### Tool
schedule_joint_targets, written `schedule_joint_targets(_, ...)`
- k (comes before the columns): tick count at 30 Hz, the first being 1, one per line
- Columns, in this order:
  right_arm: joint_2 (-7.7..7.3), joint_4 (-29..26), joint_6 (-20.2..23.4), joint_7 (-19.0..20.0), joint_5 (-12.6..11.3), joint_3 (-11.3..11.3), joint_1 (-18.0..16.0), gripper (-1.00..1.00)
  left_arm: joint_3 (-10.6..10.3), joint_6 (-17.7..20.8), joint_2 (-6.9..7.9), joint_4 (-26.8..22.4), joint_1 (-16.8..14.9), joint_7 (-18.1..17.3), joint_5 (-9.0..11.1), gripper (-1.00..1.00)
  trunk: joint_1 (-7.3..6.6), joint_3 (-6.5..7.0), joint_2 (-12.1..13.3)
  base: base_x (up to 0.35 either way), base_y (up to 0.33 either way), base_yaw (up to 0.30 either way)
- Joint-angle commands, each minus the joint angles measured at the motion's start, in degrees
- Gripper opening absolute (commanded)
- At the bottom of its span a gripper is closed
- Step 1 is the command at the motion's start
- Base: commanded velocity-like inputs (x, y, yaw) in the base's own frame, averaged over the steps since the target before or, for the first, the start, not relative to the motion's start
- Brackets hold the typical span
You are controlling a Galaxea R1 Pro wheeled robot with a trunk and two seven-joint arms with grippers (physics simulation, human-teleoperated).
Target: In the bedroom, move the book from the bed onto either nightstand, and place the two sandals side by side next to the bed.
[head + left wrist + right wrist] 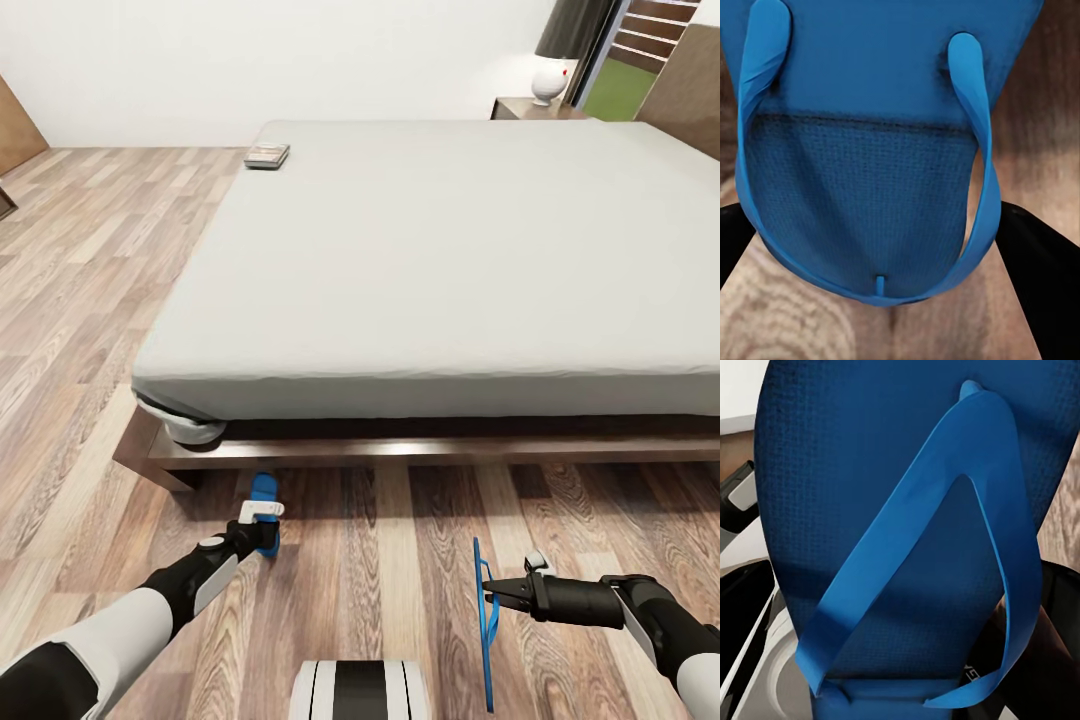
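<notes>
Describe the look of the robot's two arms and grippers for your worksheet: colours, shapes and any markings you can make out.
Both arms have white, rounded shells on the segments nearer the body, giving way to black, slimmer forearm and wrist sections. The left gripper carries a small white block at its wrist end. The right gripper is black and tapered, with a small white piece on top. In the wrist views, its fingers appear plain black. No cables or markings can be made out.

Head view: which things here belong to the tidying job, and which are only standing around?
Belong to the job:
- left sandal, at the left hand
- right sandal, held on edge by the right hand
- book on the bed
- nightstand

Only standing around:
- white lamp
- wood floor
</notes>
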Motion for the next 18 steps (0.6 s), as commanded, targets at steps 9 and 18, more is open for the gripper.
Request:
schedule_joint_targets(9,0.00,0.0,0.6,0.2,-0.1,0.1,0.0,-1.00,-0.2,0.2,0.15,0.0,-0.1,-0.1,0.4,-1.00,0.04,-0.48,0.0,0.000,0.000,0.000)
schedule_joint_targets(18,0.06,0.0,0.6,0.2,-0.1,0.1,0.0,-1.00,-0.2,0.3,0.13,0.0,-0.1,0.0,0.4,-1.00,0.04,-0.48,0.0,0.000,0.000,0.000)
